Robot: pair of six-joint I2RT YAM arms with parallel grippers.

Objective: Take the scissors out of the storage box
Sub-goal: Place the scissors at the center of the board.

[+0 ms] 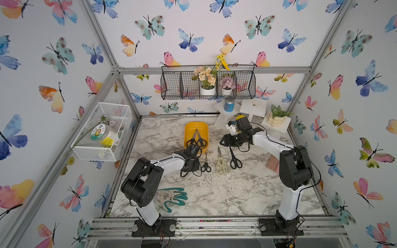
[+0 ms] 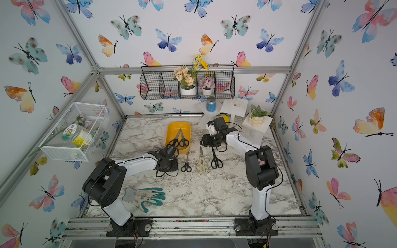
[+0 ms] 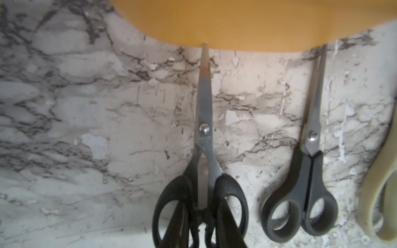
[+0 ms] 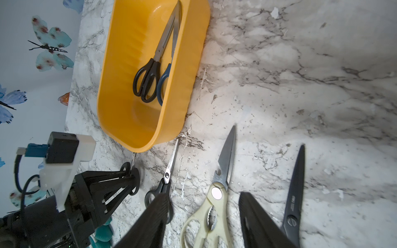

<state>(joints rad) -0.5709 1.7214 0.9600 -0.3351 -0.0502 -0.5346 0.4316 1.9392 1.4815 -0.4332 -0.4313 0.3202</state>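
Top views show a marble table [image 1: 214,193] with the yellow storage box [image 1: 190,128] toward the back, two pairs of scissors [image 1: 198,137] inside. Left gripper [image 4: 132,178], nearly closed, pinches a black pair [image 3: 204,120] by its handles just outside the box. Right gripper [image 1: 223,142] hovers half open, empty. Three pairs [image 1: 221,164] lie alongside, crowding any set-down. Scissors are probably stiff, light, slick-bladed; grip the handle loops

Yellow storage box [image 1: 190,126], two closed scissors [image 1: 198,135] inside, cream shears [image 1: 219,158] and black pairs [image 1: 232,154] flat outside
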